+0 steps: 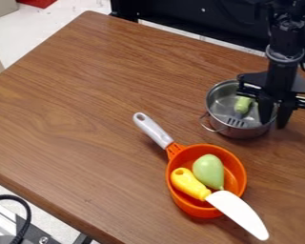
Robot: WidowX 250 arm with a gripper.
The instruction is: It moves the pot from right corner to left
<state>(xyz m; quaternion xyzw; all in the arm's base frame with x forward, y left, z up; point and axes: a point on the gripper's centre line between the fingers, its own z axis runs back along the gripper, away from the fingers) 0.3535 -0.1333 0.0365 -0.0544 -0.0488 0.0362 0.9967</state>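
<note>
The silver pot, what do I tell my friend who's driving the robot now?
Gripper: down at the pot's right rim; can't tell if it grips.
Pot: right side of the table, a green-handled slotted tool inside.
Done: gripper is at the pot.
Left: take the pot left, probably watching the orange pan nearby.

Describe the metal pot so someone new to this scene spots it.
Start on the brown wooden table, right side of the view, where the black claw hangs. The pot at the claw is round, silver metal, with a green-handled slotted utensil inside. Unlike the orange pan with its long grey handle, it has a small wire loop.
</note>
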